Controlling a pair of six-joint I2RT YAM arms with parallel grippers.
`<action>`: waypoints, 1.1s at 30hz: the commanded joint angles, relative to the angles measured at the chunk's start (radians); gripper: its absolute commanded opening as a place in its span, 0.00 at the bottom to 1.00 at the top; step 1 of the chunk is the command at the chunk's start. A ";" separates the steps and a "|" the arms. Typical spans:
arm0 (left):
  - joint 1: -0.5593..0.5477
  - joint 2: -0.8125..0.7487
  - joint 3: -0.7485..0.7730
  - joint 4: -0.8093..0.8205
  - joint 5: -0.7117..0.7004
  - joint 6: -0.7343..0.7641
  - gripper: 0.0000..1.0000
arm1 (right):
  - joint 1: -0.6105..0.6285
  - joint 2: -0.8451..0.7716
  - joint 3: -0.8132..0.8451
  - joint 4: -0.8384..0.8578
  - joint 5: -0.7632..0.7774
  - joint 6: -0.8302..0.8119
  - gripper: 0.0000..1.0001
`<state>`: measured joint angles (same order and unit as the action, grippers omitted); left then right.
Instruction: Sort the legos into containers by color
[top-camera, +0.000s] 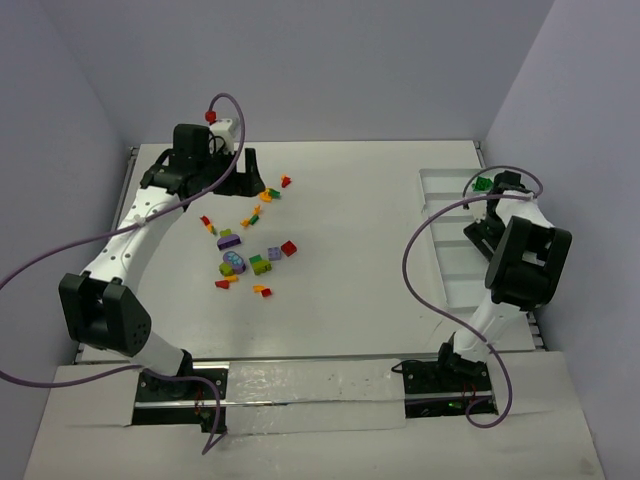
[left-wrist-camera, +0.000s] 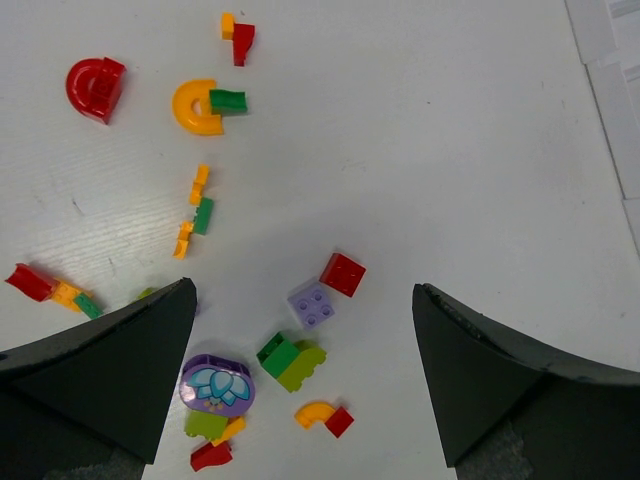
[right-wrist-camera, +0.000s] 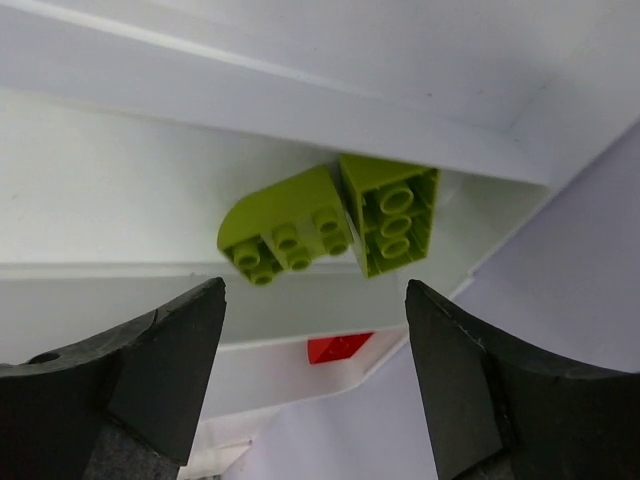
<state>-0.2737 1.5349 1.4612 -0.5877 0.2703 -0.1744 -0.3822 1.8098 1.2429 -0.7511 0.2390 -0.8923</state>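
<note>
Right wrist view: right gripper (right-wrist-camera: 315, 300), jaws apart and empty, hung over the tray (right-wrist-camera: 100, 170), two lime bricks (right-wrist-camera: 300, 235) resting at twelve o'clock; left gripper (left-wrist-camera: 302, 295) gaped wide above loose bricks (left-wrist-camera: 292, 362); a straight-up retreat seemed safest.

No legible text, labels, brands or numbers. Only printed mark: pale blue flower motif on purple rounded lego (left-wrist-camera: 216, 384), just left of green-and-lime brick pair (left-wrist-camera: 298, 367).

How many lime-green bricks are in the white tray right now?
2: a rounded brick and a sloped brick, side by side in one tray compartment. Others could be hidden under the right arm.
</note>
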 joint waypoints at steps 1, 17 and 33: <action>-0.001 -0.045 0.001 -0.012 -0.080 0.100 0.99 | 0.069 -0.140 0.102 -0.078 -0.068 0.050 0.81; 0.042 -0.081 -0.322 -0.121 0.009 0.586 0.77 | 0.458 -0.170 0.341 -0.174 -0.375 0.429 1.00; 0.018 0.004 -0.346 -0.319 0.312 1.584 0.78 | 0.513 -0.150 0.274 -0.182 -0.478 0.476 1.00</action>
<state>-0.2517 1.4465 1.0223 -0.8145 0.4976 1.0454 0.1223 1.6587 1.5175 -0.9123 -0.2252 -0.4302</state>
